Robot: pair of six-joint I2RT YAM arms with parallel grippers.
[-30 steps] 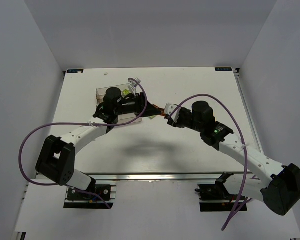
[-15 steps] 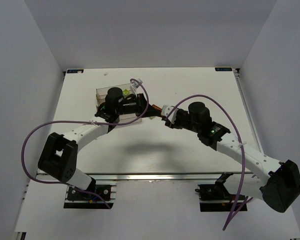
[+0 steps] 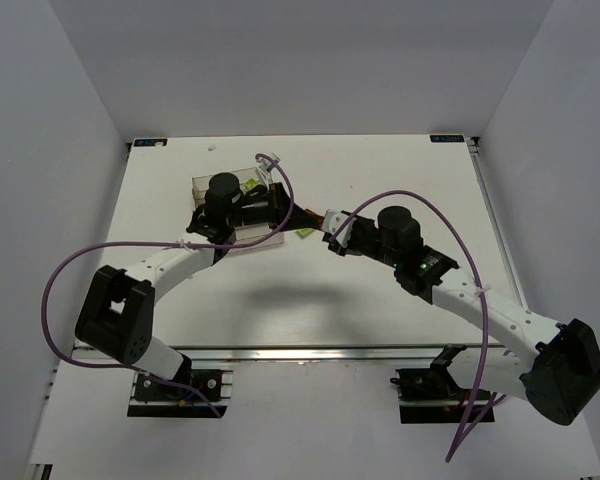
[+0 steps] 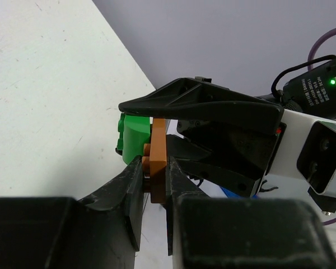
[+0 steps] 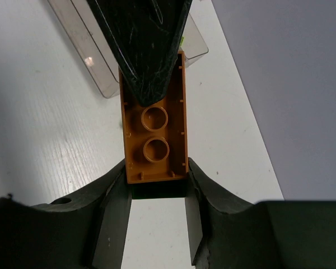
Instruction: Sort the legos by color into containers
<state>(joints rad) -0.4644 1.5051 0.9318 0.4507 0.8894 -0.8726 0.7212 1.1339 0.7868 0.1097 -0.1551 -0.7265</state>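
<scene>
1. The orange brick [image 5: 155,134] hangs in the air between both arms, above the surface [image 3: 380,170]. It is toward the far edge and about mid-width, just right of the clear containers [image 3: 202,185]. A green brick [image 4: 134,137] is stuck against its studded face.
2. My left tool [image 4: 154,174] is clamped across the orange brick's flat faces. My right tool [image 5: 157,185] is clamped on its near end, fingers pressed to both long walls. As far as I can see, the right one also grips the green brick itself.
3. Risk: I judge the two bricks need pulling apart before sorting. With both tools on the same brick, a pull may only drag it out of one grip. The green one could also pop off, drop to the surface and skitter toward the far edge.
4. Risk: the fingers overlap closely, so a twist could jam one tool against the other.
5. Pose: both arms bow inward from the near edge, elbows out, wrists nose to nose beside the containers' right side.
</scene>
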